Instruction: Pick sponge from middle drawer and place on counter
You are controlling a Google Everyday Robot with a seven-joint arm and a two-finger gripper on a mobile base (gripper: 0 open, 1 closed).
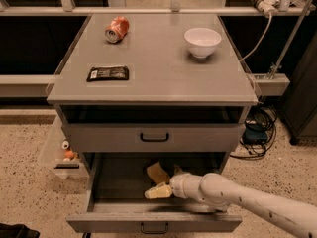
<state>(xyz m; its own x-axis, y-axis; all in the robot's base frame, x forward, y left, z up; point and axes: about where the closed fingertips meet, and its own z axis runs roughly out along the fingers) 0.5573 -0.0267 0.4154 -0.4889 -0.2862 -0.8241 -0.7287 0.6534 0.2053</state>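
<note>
1. Speckled floor (pixel 29 202) shows to the left of the cabinet and nearest the camera; on the right a tangle of cables (pixel 257 132) crowds the floor beside the cabinet.
2. The middle drawer (pixel 119 185) is pulled out toward the camera, its front panel and low side walls framing a mostly bare grey floor. The left half is free.
3. One arm (pixel 247 202) reaches in from the lower right over the drawer's front-right edge. The single gripper (pixel 157 191) is inside the drawer near the middle, low over its floor and pointing left. It is open.
4. One sponge (pixel 157 172) lies on the drawer floor just behind the gripper, toward the back. Whether the two touch cannot be made out.
5. Above, one closed drawer (pixel 99 138) overhangs the back of the open one. Two dark handles show, one per drawer front.
6. The counter (pixel 163 73) carries three things, well apart: one black packet (pixel 107 74) near the left front, one crushed can (pixel 117 29) at the left rear and one white bowl (pixel 202 41) at the right rear. Its centre and front right are bare.
7. Beyond its back edge runs a pale rail (pixel 148 10).
</note>
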